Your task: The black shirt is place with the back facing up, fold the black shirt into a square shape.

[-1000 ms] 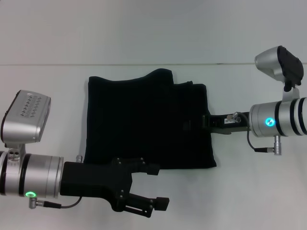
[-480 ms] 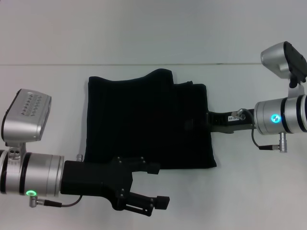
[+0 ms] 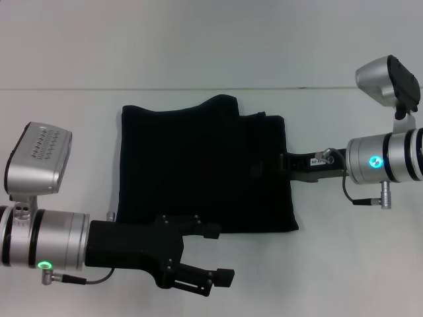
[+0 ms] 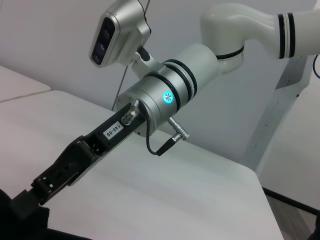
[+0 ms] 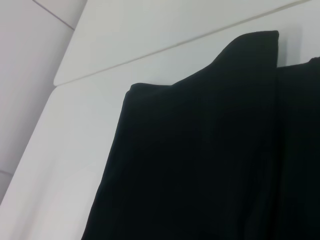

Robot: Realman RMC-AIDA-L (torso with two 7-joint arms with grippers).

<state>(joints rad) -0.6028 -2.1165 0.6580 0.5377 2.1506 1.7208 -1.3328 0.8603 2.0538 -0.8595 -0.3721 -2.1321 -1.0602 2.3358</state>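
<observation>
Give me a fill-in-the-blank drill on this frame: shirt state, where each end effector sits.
1. The black shirt lies on the white table already folded into a roughly ____ block.
2. The right end effector sits at the shirt's ____ edge in the head view.
3. The left end effector is at the shirt's ____ edge, the one closest to the robot.
4. The fingers of the left end effector are ____, with nothing between them.

Missing words: square; right; near; open

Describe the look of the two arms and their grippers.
Both arms are silver cylinders with black bands, a glowing ring light and a thin black cable. Each carries a silver wrist camera. The left gripper is matte black and angular; the right gripper is black with a small white label.
</observation>
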